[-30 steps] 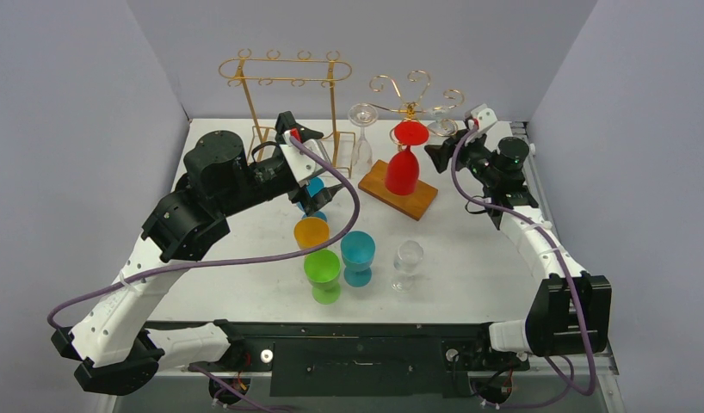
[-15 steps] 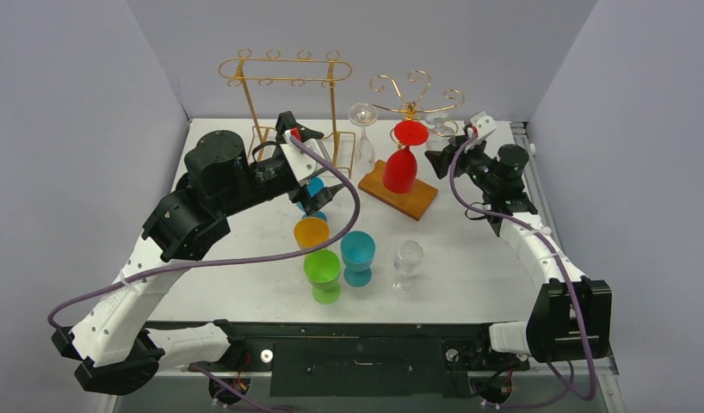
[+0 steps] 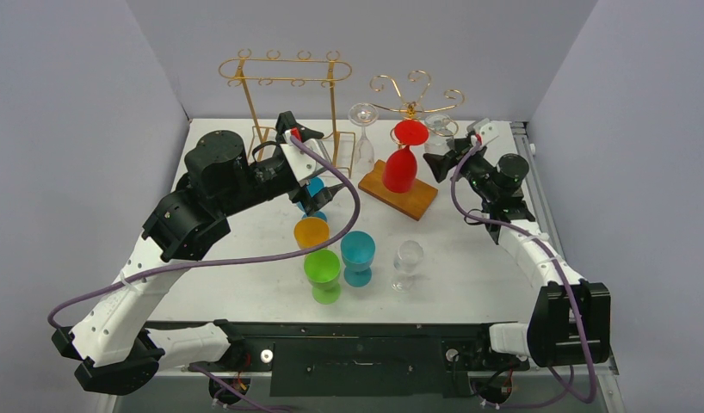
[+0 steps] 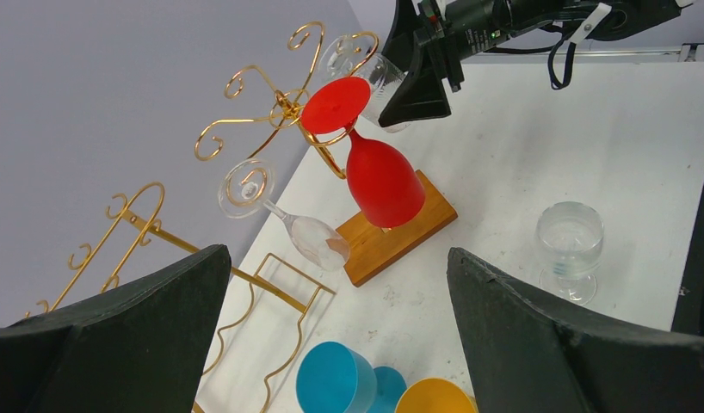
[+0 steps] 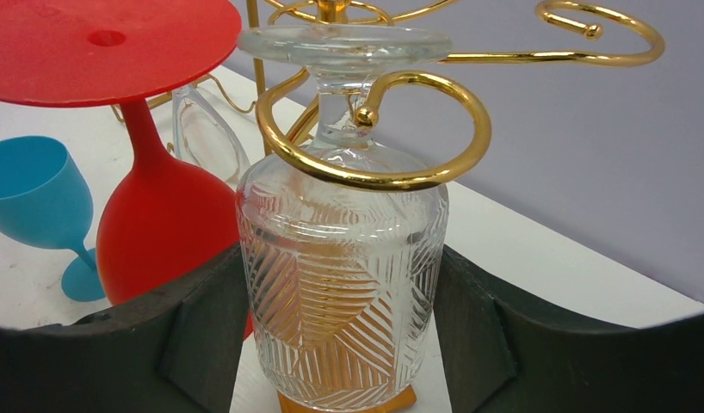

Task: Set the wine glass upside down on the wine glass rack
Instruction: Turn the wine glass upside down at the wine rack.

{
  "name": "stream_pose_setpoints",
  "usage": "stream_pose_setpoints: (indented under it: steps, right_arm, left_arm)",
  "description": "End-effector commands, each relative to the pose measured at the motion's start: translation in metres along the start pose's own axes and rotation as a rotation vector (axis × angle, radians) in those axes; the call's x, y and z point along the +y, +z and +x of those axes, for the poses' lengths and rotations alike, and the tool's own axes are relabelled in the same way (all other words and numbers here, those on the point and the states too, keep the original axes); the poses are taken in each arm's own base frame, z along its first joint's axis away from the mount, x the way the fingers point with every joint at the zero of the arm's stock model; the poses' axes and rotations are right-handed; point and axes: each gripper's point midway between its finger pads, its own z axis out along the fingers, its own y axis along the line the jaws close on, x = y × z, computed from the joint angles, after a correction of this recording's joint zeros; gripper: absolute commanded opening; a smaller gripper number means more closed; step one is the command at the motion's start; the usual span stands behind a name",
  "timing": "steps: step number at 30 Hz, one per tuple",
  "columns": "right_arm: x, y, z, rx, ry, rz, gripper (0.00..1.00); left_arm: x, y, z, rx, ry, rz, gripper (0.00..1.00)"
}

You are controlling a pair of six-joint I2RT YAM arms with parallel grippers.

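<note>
A clear ribbed wine glass (image 5: 344, 284) hangs upside down. Its stem sits inside a gold hook (image 5: 374, 176) of the curly rack (image 3: 413, 107), and its foot rests above the loop. My right gripper (image 5: 342, 301) is shut on its bowl, one finger on each side; it also shows in the top view (image 3: 439, 159). A red glass (image 3: 402, 168) hangs upside down on the same rack above the wooden base (image 3: 422, 200). A plain clear glass (image 3: 362, 116) hangs on the rack's left hook. My left gripper (image 4: 337, 254) is open and empty above a blue glass (image 3: 312, 188).
A tall gold rack (image 3: 284, 77) stands at the back left. Orange (image 3: 311, 232), green (image 3: 322, 268) and blue (image 3: 358, 251) glasses and a clear glass (image 3: 408, 258) stand upright mid-table. Walls close in on both sides.
My right wrist has shifted slightly toward the front, still holding the clear glass at the rack hook. The left arm has not moved.
</note>
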Motion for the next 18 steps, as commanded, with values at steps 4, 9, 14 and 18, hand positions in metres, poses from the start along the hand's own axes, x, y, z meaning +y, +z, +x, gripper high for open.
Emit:
stream_pose_setpoints:
  steps: [4,9,14,18]
  right_arm:
    - [0.002,-0.013,-0.072,-0.227,-0.102,0.003,0.09]
    - [0.004,-0.019,-0.073,-0.240,-0.092,0.003,0.09]
    - [0.002,-0.022,-0.069,-0.237,-0.080,0.012,0.09]
    - [-0.002,-0.025,-0.068,-0.238,-0.062,0.037,0.09]
  left_arm:
    - [0.009,0.001,-0.009,-0.037,-0.010,-0.038,0.95]
    - [0.008,0.000,-0.008,-0.034,-0.018,-0.041,0.95]
    - [0.009,0.000,-0.006,-0.028,-0.018,-0.047,0.95]
    - [0.011,0.001,-0.008,-0.032,-0.017,-0.049,0.95]
